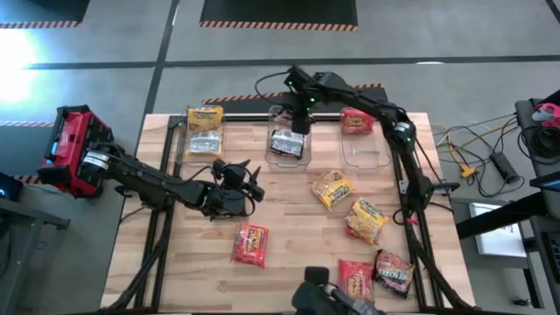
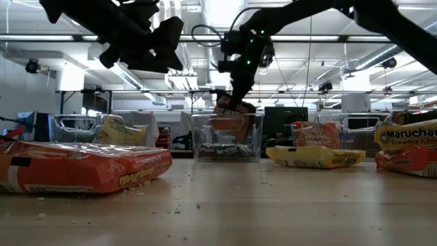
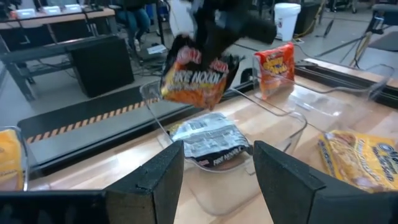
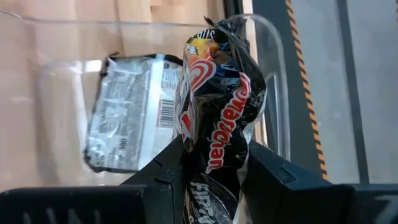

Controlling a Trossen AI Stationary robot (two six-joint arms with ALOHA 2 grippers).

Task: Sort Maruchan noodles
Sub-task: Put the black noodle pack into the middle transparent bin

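Right hand (image 4: 211, 168) pinching black noodle packet (image 4: 217, 118) above middle bin (image 1: 284, 156).

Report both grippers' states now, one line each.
Left gripper: open, holding nothing, above the table.
Right gripper: shut on a dark noodle packet, above the middle clear bin.

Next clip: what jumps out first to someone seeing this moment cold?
The right tool dangles a dark Maruchan packet above the middle clear bin, which already holds one dark packet. The left tool hovers open over mid-table, empty.
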